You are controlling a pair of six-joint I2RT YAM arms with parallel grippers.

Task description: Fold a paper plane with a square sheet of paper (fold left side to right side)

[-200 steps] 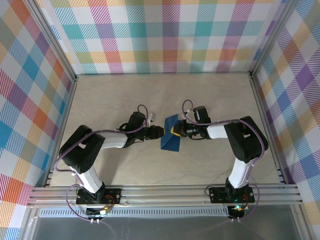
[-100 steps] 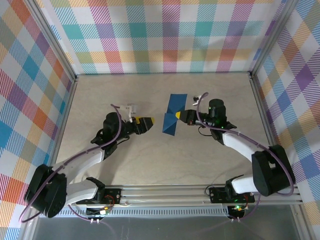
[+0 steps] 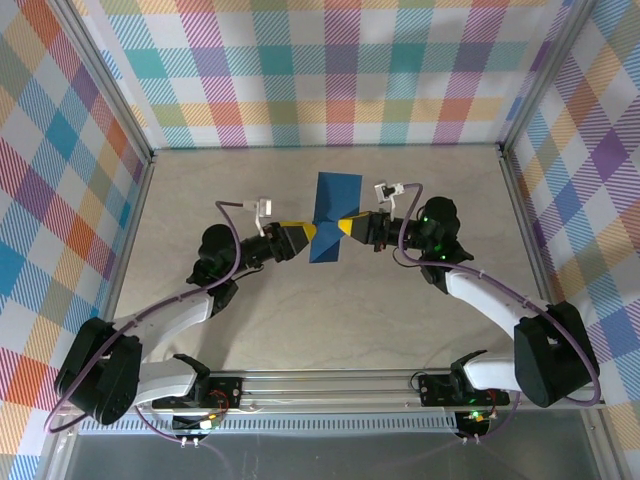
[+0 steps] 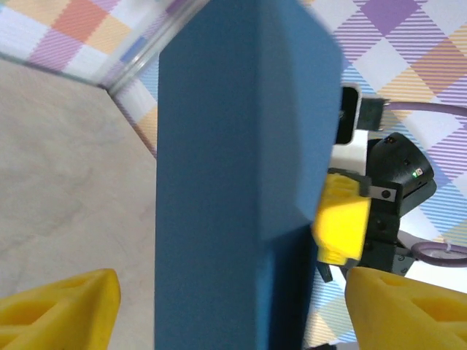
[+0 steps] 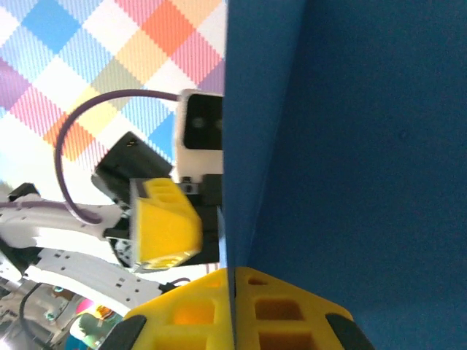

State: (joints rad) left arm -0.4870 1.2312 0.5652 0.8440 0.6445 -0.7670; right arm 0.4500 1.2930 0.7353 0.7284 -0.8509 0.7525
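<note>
Both arms reach in from the near edge of the counter [image 3: 250, 330] and meet mid-counter. Left tool [image 3: 297, 238] is open: yellow fingers [image 4: 62, 310] spread either side of the blue paper sheet [image 3: 331, 205], not pinching it. Right tool [image 3: 347, 228] is closed on the sheet's edge, fingers [image 5: 204, 288] clamped flat on it. Sheet sits between the two tools, creased lengthwise. Its far end sticks out past them toward the plaid back wall [image 3: 330, 70]. Can't tell if the near tip touches the counter.
</note>
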